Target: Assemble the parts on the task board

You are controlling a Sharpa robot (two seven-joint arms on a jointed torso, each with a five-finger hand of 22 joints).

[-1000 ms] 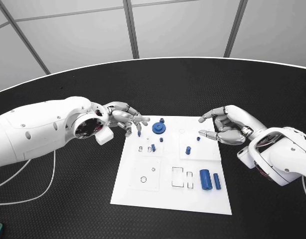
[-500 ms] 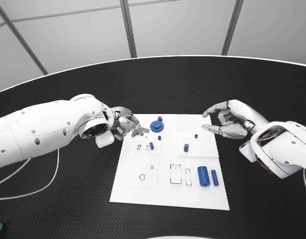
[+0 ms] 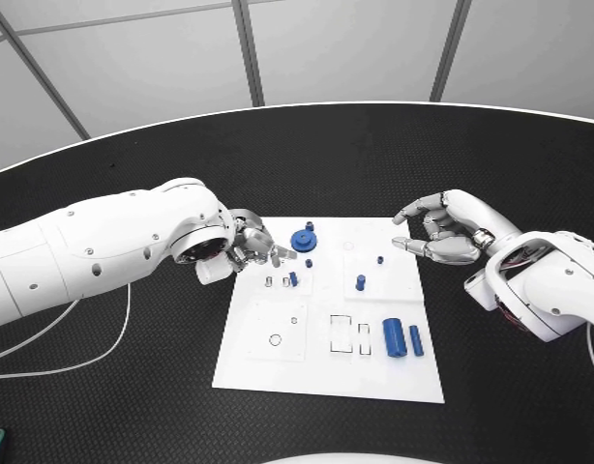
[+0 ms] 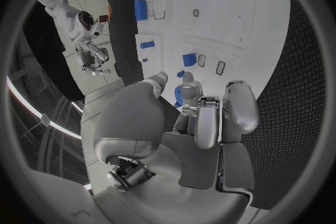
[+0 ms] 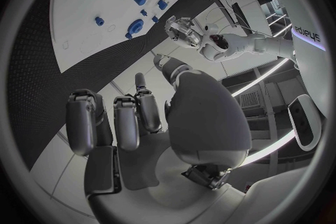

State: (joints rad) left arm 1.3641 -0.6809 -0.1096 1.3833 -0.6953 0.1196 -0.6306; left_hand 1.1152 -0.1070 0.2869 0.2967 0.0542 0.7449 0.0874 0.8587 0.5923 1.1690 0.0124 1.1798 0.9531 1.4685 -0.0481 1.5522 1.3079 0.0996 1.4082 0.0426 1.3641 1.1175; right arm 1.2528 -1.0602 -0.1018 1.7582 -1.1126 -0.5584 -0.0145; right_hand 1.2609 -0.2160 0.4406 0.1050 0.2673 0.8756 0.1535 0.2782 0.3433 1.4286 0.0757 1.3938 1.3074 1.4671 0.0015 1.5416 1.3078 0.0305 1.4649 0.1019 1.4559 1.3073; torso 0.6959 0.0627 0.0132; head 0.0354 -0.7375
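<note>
The left hand (image 3: 252, 244), fingers curled and nothing seen held, is poised at the task board (image 3: 277, 362)'s far left edge; the round blue part (image 3: 304, 242) sits just beside it, toward the open right hand (image 3: 441, 230), which is well apart.

White task board (image 3: 328, 358) on black textured table (image 3: 130, 406). Blue round part (image 3: 304, 242) just beside silver left-hand fingers (image 3: 262, 246); two blue cylinders (image 3: 403, 337). Silver right hand (image 3: 441, 232), white arms.
</note>
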